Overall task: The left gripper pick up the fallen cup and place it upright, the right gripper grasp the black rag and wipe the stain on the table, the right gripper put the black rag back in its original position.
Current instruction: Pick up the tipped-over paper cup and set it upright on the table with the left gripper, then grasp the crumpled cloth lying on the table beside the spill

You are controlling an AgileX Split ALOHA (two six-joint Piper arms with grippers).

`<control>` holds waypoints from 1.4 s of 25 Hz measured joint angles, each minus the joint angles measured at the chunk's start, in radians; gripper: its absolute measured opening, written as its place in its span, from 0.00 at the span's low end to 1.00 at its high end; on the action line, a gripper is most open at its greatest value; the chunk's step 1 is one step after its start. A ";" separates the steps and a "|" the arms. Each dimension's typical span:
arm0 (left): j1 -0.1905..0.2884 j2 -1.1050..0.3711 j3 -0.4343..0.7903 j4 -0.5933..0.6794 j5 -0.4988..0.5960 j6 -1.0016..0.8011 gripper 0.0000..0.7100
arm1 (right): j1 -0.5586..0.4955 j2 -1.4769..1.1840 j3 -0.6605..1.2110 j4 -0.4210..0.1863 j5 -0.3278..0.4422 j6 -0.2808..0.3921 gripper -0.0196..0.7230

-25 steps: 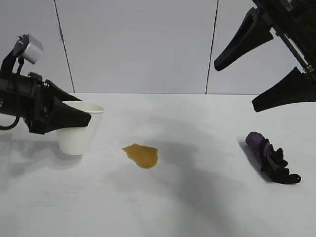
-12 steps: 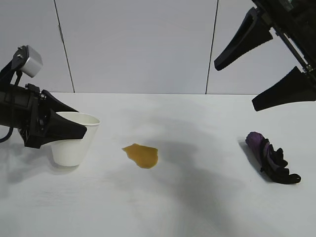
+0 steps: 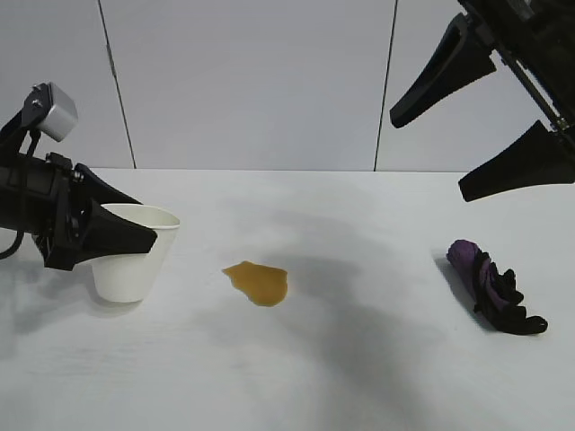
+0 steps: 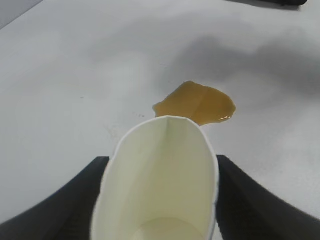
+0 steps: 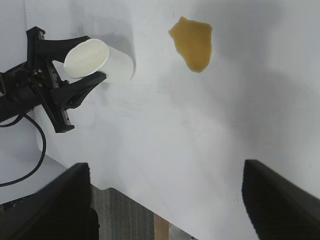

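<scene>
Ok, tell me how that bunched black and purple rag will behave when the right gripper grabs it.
The small bunched black rag with a purple end looks soft and lumpy, so it will likely sag and deform. Its loose black folds may trail. The open right gripper hangs well above it, so expect a long descent.

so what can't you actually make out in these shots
- Cup base contact with the table: in the exterior view the left pincer and shadow hide whether it is fully set down.
- Cup's lower part: cut off by the left wrist view's edge.
- Black rag: only a sliver shows in the left wrist view, none in the right.
- Right pincer: its arm is cut off at the exterior view's edge; only finger ends show in its own wrist view.
- Stain: depth cannot be judged.
</scene>
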 joint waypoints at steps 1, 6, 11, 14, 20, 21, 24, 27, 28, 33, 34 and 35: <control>0.000 0.006 0.000 0.000 0.000 0.000 0.60 | 0.000 0.000 0.000 0.000 0.000 0.000 0.79; 0.000 0.041 0.000 -0.006 0.007 0.002 0.60 | 0.000 0.000 0.000 0.000 0.000 0.000 0.79; 0.000 0.041 0.000 -0.006 0.033 0.004 0.64 | 0.000 0.000 0.000 0.000 0.000 0.000 0.79; 0.000 0.041 0.000 -0.006 0.039 0.004 0.80 | 0.000 0.000 0.000 0.000 0.000 0.000 0.79; 0.000 0.041 0.000 -0.006 0.039 0.004 0.91 | 0.000 0.000 0.000 0.000 -0.001 0.000 0.79; 0.000 0.041 0.000 -0.006 0.039 0.004 0.92 | 0.000 0.000 0.000 0.000 -0.001 0.000 0.79; 0.000 0.041 0.000 -0.006 0.039 0.004 0.92 | 0.000 0.000 0.000 0.000 -0.001 0.000 0.79; 0.000 0.034 0.000 -0.006 0.031 -0.012 0.92 | 0.000 0.000 0.000 0.000 -0.001 0.000 0.79; 0.000 0.026 0.000 -0.006 0.022 -0.028 0.92 | 0.000 0.000 0.000 0.000 -0.001 0.000 0.79; 0.000 -0.060 0.000 -0.006 -0.019 -0.171 0.92 | 0.000 0.000 0.000 0.000 -0.001 0.000 0.79; 0.000 -0.082 0.000 -0.006 -0.027 -0.218 0.92 | 0.000 0.000 0.000 0.000 -0.001 0.000 0.79; 0.000 -0.106 0.000 -0.005 -0.036 -0.264 0.92 | 0.000 0.000 0.000 0.000 -0.001 0.000 0.79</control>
